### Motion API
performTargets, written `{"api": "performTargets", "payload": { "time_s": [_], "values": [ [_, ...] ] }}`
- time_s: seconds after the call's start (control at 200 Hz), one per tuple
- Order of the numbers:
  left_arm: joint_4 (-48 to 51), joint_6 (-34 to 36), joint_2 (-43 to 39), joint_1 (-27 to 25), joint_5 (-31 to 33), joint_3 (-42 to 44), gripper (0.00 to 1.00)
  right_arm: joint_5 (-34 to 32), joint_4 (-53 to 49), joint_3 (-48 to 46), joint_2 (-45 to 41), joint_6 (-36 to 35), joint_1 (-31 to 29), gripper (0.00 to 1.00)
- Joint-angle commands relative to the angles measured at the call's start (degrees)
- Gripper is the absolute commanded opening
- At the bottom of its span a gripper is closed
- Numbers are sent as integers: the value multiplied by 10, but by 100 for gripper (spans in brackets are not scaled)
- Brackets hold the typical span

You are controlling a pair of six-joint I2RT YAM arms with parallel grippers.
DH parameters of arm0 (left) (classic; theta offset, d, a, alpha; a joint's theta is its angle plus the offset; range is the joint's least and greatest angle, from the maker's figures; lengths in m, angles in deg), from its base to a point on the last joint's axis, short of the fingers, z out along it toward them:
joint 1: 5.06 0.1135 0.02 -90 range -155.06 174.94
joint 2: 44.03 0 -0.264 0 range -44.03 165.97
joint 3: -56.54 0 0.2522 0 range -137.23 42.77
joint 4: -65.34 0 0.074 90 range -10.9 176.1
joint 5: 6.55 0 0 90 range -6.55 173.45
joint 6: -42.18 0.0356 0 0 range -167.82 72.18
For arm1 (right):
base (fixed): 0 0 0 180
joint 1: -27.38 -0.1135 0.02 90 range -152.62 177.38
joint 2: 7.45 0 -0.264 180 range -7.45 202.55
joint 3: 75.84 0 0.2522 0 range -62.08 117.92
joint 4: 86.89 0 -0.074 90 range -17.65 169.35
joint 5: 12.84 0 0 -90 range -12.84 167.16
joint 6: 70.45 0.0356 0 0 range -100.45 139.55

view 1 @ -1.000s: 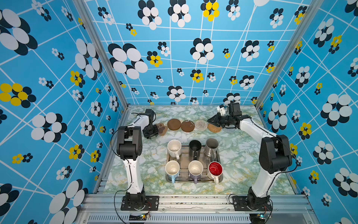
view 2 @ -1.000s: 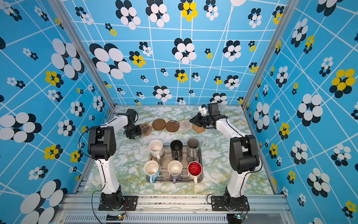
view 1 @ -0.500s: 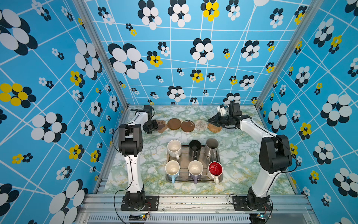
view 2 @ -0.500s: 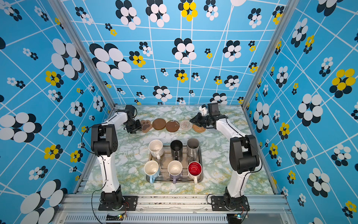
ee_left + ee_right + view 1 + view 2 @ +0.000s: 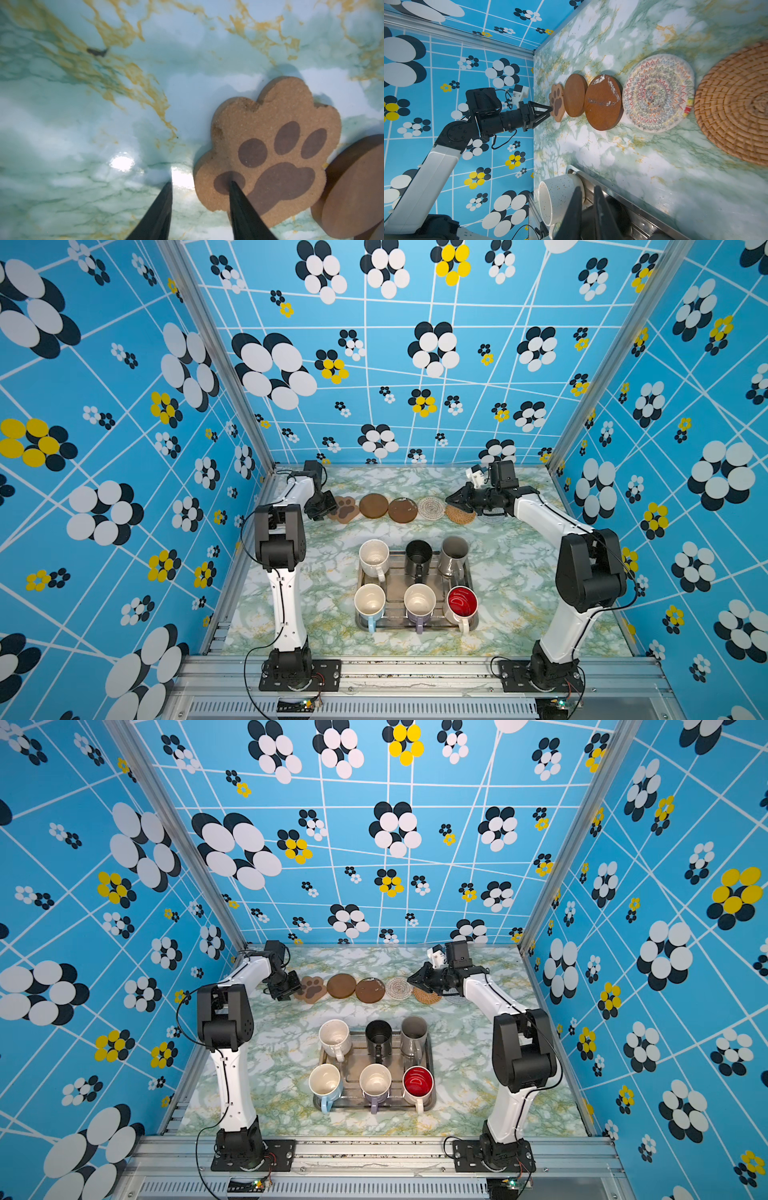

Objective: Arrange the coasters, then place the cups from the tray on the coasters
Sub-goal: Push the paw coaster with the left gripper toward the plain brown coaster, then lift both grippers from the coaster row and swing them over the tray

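Left wrist view gives us the left gripper with its jaws parted and nothing clasped; one fingertip is over a dark toe mark of the paw coaster, the other over the bare marble table just beside that coaster's edge; whether the tip touches the coaster we cannot tell; the plain brown disc lies just beside the paw coaster.

In both top views this gripper is at the left end of a row of coasters across the middle of the frame; rightward from the paw coaster we read the plain brown disc, a scuffed brown disc, a white crochet round, a tan rattan round and a pale grey round, partly hidden under the right arm.

The right gripper hangs over the rattan round, jaws drawn together and empty.

Below the row, at lower centre, the tray carries all six cups upright in two rows: white speckled cup, black cup and grey-beige cup above; light blue cup, lilac cup and red-lined cup below.
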Motion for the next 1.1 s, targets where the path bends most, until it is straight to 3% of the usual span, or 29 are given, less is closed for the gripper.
{"api": "performTargets", "payload": {
  "time_s": [0.0,0.34,0.525,0.68,0.88,1.095],
  "values": [
    [8,0,36,8,-4,-6,47,-10,-19,9,-4,-11,1,15],
    [1,-1,-7,10,4,6,47,-13,-31,20,-6,-19,1,15],
    [-11,-4,-98,9,5,33,46,-19,-72,43,-14,-48,10,16],
    [-44,-5,-207,0,11,75,46,-56,-127,66,-43,-90,17,25],
    [-116,26,-362,-67,64,135,46,-116,-175,64,-81,-132,17,31],
    [-186,39,-504,-170,118,219,50,-138,-138,-11,-157,-118,17,37]
  ]
}}
